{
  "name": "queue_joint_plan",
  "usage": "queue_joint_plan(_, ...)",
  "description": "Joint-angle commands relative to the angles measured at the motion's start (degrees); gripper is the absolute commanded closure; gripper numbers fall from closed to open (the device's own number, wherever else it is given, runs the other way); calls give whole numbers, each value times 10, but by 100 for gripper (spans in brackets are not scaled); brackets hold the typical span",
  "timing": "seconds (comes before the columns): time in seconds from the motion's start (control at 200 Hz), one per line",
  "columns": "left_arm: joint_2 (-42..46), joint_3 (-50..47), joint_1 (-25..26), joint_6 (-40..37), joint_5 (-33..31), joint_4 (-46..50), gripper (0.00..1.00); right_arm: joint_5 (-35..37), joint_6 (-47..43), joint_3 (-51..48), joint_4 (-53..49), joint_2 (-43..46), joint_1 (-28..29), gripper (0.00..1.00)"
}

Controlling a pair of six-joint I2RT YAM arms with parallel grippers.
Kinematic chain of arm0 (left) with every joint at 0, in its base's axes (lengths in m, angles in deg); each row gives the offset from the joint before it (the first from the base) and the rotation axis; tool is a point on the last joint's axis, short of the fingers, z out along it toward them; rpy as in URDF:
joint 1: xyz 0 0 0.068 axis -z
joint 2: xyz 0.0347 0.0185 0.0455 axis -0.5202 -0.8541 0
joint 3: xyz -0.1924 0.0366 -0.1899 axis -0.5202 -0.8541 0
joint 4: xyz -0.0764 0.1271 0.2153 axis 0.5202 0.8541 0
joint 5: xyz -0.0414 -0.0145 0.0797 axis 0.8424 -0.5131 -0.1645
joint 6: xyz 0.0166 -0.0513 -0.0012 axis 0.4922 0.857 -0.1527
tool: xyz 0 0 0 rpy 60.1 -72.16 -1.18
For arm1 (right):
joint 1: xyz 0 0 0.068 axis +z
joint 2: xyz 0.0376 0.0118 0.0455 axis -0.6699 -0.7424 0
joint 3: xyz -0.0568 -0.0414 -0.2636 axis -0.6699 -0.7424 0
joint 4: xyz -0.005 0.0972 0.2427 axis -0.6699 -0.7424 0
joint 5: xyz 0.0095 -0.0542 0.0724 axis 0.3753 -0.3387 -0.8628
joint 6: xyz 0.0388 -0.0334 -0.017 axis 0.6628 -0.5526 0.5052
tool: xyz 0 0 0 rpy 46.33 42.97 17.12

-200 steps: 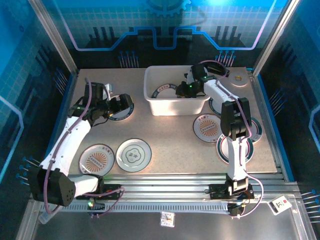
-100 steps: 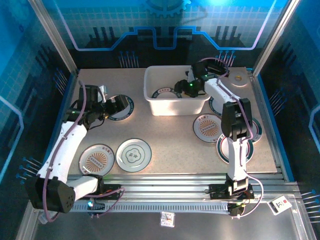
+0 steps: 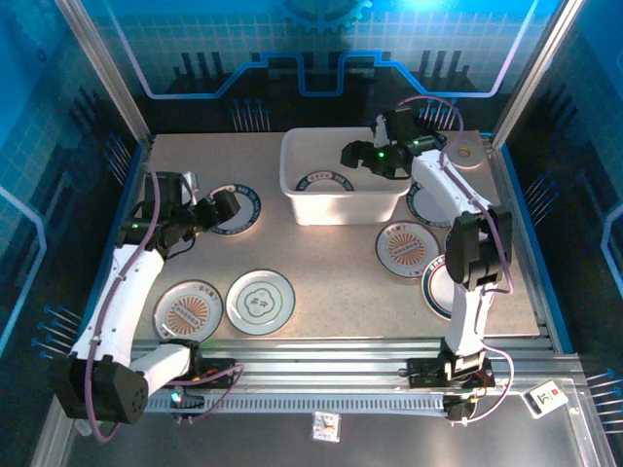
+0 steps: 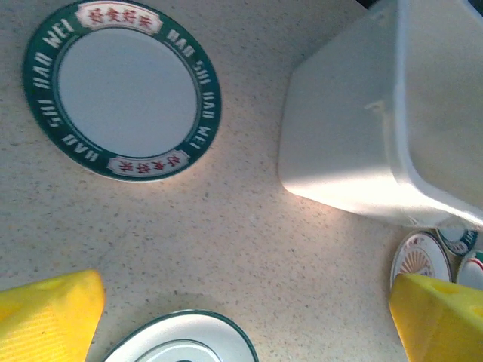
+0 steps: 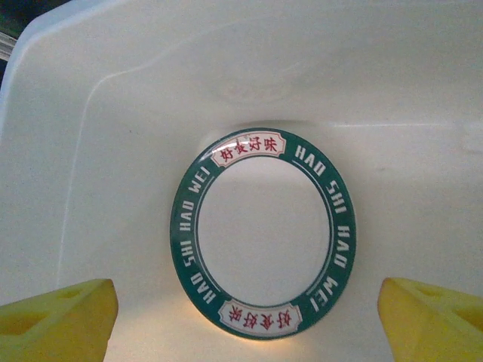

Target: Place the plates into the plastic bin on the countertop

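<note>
Beige speckled countertop (image 3: 321, 258) sits between blue walls. From above, the left gripper (image 3: 226, 203) covers part of a lettered plate (image 3: 246, 216), and the right arm hides part of a right-side plate (image 3: 434, 289). The left wrist view shows the lettered plate whole, apart from the bin (image 3: 343, 206), with a thin-rimmed plate (image 4: 181, 343) cut off below. Its yellow fingers (image 4: 45, 317) stand wide, empty. The right gripper (image 3: 352, 156) hangs over the bin, spread wide and empty. Its wrist view shows the bin's plate (image 5: 263, 234) flat on the floor, lettering readable.
</note>
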Motion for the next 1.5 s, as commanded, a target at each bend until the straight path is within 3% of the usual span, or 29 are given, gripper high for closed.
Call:
queue_joint_plan(0.0,7,-11,-28,-12,-22,13,2,27,-10,-24,-16,79,6,9)
queue_joint_plan(0.26,-30,-19,-70,5,-26,2,2,48,-16,-89,-37,214,22,9)
queue_joint_plan(0.645,-50,-67,-129,30,8,-35,2,46,3,-161,-31,292,86,9)
queue_joint_plan(1.136,-178,-79,-143,47,16,-94,3,36,27,-268,8,352,118,11)
queue_joint_plan(1.496,-294,-51,-143,72,68,-171,13,52,43,-306,19,379,124,12)
